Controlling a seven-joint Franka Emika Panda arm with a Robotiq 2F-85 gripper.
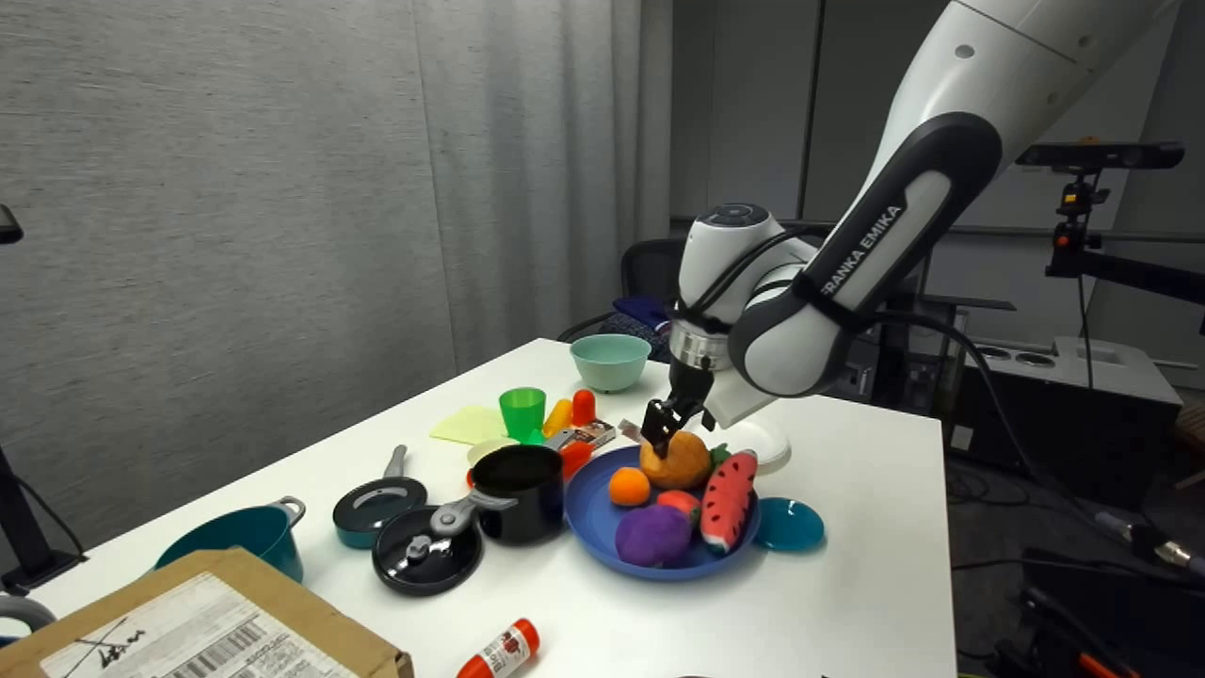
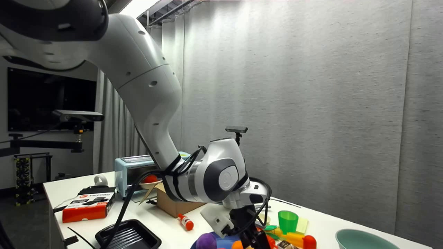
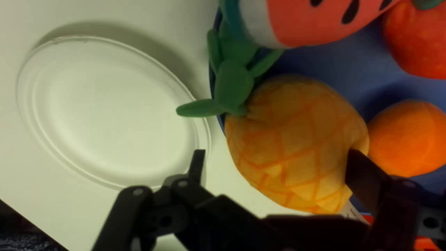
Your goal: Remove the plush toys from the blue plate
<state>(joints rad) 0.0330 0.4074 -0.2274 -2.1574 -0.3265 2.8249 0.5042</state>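
In the wrist view, the plush pineapple [image 3: 292, 139] slants lengthwise, leaves [image 3: 234, 85] pointing up-left beyond the blue plate [image 3: 343, 62], the tool [image 3: 276, 153] spread astride it.

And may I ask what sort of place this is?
Probably a robotics lab or test room: a Franka arm reaches over a table with plush toys, and a camera is mounted on a boom.
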